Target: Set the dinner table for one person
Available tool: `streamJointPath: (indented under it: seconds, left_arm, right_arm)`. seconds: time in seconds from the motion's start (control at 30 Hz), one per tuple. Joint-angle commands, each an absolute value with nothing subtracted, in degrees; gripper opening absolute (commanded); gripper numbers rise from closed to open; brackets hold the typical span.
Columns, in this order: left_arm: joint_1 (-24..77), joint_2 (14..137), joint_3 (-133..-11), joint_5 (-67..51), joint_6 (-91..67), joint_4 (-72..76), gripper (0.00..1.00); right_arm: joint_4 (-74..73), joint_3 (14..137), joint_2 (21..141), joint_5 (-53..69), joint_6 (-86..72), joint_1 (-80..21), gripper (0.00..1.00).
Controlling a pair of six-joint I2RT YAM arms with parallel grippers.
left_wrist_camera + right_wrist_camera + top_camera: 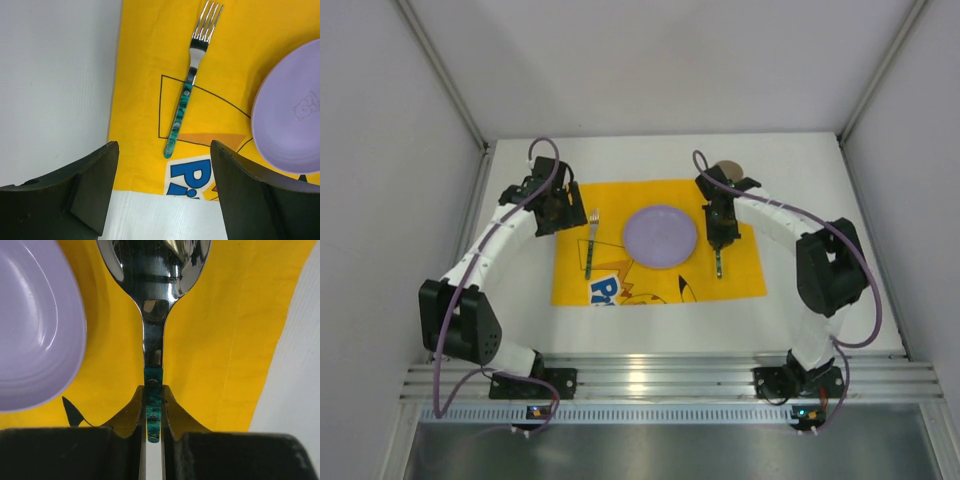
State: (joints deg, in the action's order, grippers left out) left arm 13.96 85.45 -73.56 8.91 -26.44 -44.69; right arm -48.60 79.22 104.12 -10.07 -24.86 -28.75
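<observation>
Top external view: white table (620,155) with a ribbed metal rail (670,380) along its near edge, and a yellow printed cloth (740,270) spread flat on the middle of it. A lilac plate (660,236) sits on the cloth, roughly centred. A fork (590,243) lies on the cloth just left of the plate, apart from it, with its tines toward the far side and its green handle toward the near side. The left end effector (552,222) is at the cloth's left edge, near the fork. Left wrist view: left end effector (164,148) has its jaws spread wide and empty, with the fork (192,75) ahead of them and untouched. The right end effector (719,243) is over the cloth just right of the plate. Right wrist view: right end effector (154,396) is clamped on the green handle of a spoon (152,315), with the shiny bowl pointing away from the fingers and the plate (35,325) close on one side. Whether the spoon rests on the cloth cannot be told. A round brownish thing (728,168) sits on the table behind the right arm, partly hidden.
</observation>
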Motion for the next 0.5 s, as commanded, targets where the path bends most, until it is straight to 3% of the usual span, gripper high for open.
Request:
streamJointPath:
  seconds: [0.0, 0.2, 0.27, 0.37, 0.4, 0.47]
  left_arm:
    - [13.9, 80.7, -71.0, 11.8, -28.5, -46.2, 0.79]
    - [13.9, 75.3, -68.2, 13.5, -30.1, -48.2, 0.79]
    - [14.0, 74.4, -67.9, 14.0, -30.6, -48.9, 0.79]
    - [14.0, 73.3, -67.9, 14.2, -31.1, -49.7, 0.79]
    - [14.0, 73.1, -67.9, 14.2, -31.2, -50.0, 0.79]
    - [14.0, 72.9, -68.3, 14.3, -31.4, -50.6, 0.79]
  right_arm:
    - [-45.2, 81.9, 105.7, -10.5, -22.6, -29.4, 0.0]
    - [-44.6, 85.5, 111.6, -11.9, -20.7, -29.4, 0.0]
    - [-44.9, 87.2, 113.5, -12.7, -20.2, -29.4, 0.07]
    - [-44.9, 88.0, 113.7, -13.6, -20.0, -29.3, 0.39]
    - [-44.9, 88.2, 113.6, -13.7, -20.1, -29.3, 0.58]
    - [-46.0, 88.9, 112.3, -13.2, -20.2, -29.4, 0.69]
